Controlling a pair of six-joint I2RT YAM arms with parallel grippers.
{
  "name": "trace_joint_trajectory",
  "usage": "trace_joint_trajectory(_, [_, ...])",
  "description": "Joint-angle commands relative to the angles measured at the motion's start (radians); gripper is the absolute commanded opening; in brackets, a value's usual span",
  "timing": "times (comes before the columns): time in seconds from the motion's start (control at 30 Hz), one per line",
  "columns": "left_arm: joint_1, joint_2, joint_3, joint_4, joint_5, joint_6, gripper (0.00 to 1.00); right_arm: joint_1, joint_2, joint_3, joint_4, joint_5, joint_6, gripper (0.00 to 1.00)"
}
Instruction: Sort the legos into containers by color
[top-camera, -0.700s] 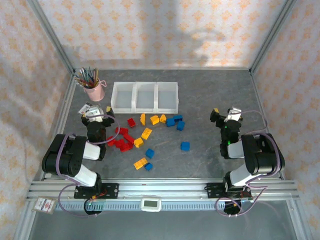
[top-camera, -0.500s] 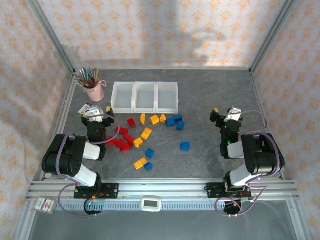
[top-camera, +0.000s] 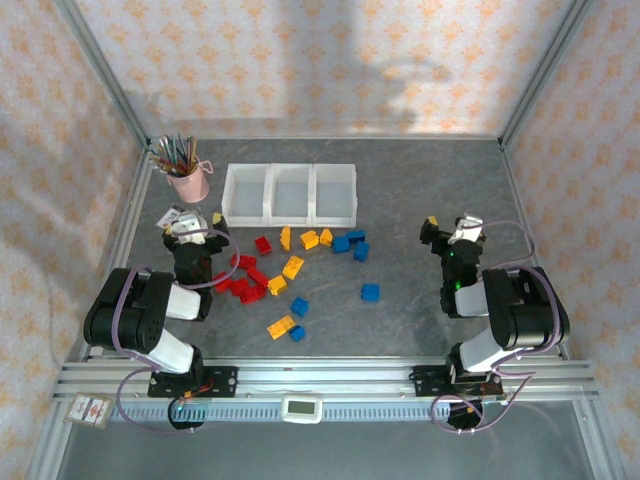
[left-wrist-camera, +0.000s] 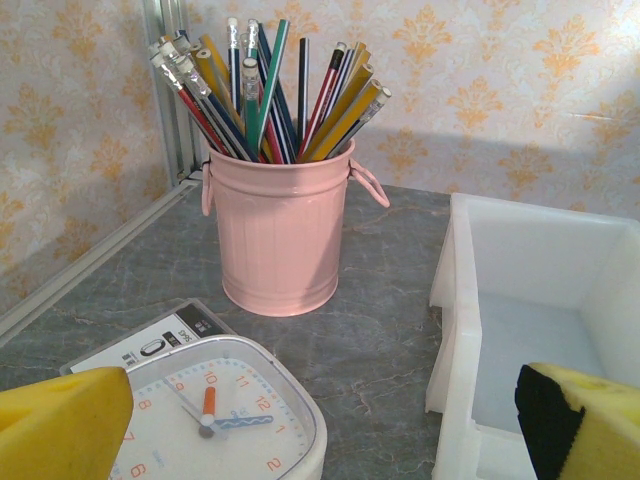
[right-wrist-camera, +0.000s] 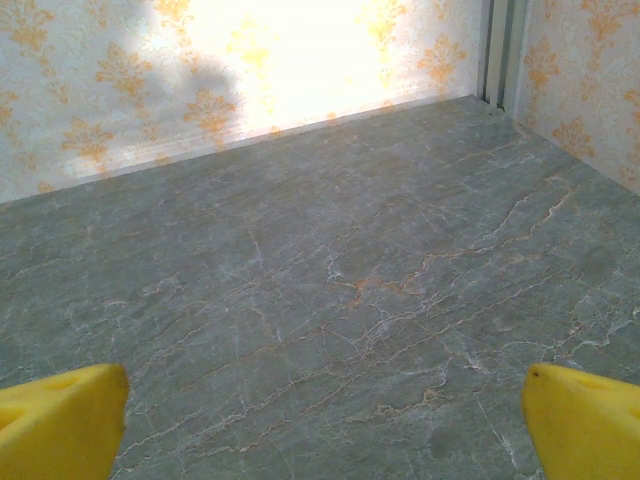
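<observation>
The left gripper (top-camera: 195, 223) hangs released, its yellow fingers (left-wrist-camera: 60, 425) spread wide with nothing between them, low over a white dial timer (left-wrist-camera: 215, 410) at the left side of the grey marbled table (top-camera: 420, 170). Just beyond the timer stands a pink tin cup of coloured pencils (left-wrist-camera: 280, 235). To its right begins the row of three joined translucent white bins (top-camera: 289, 218). The wall of the nearest compartment (left-wrist-camera: 470, 300) encloses a bare pale floor, and from above all three compartments look bare inside. The right gripper (top-camera: 450, 227) is likewise released, its yellow fingers (right-wrist-camera: 60, 420) wide apart over tabletop well to the right of the bins. The legos (top-camera: 292, 266) lie loose on the table in front of the bins, between the two arms. A red cluster (top-camera: 245, 282) sits just beside the left gripper, yellow-orange bricks lie in the middle, blue ones (top-camera: 350, 242) lie near the right-hand bin's front, and a few more blue and yellow ones are nearer the arm bases.
</observation>
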Motion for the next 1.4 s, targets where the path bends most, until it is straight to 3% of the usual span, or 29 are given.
trace_joint_trajectory(0.0, [0.011, 0.007, -0.002, 0.04, 0.002, -0.01, 0.99, 0.002, -0.006, 0.013, 0.035, -0.001, -0.016, 1.0])
trace_joint_trajectory(0.53, [0.011, -0.036, -0.027, 0.053, 0.025, -0.003, 0.99, 0.002, -0.046, 0.019, -0.004, -0.006, -0.017, 1.0])
trace_joint_trajectory(0.67, [0.011, -0.131, -0.045, 0.001, 0.008, -0.01, 0.99, 0.002, -0.132, 0.04, -0.111, 0.019, -0.002, 1.0])
trace_joint_trajectory(0.8, [0.011, -0.279, -0.018, -0.173, 0.003, -0.03, 1.0, 0.0, -0.228, 0.118, -0.309, 0.06, 0.055, 1.0])
trace_joint_trajectory(0.93, [0.012, -0.442, 0.053, -0.403, 0.012, -0.15, 1.0, -0.009, -0.32, 0.184, -0.461, 0.034, 0.209, 1.0])
trace_joint_trajectory(1.07, [0.012, -0.558, 0.089, -0.594, -0.037, -0.427, 1.0, -0.019, -0.376, 0.242, -0.706, 0.033, 0.461, 1.0])
trace_joint_trajectory(1.17, [0.018, -0.618, 0.057, -0.612, -0.035, -0.535, 0.99, -0.029, -0.385, 0.233, -0.74, -0.088, 0.499, 1.0])
trace_joint_trajectory(1.37, [0.017, -0.678, 0.092, -0.807, 0.077, -0.637, 0.99, 0.018, -0.382, 0.302, -0.892, -0.164, 0.512, 1.0])
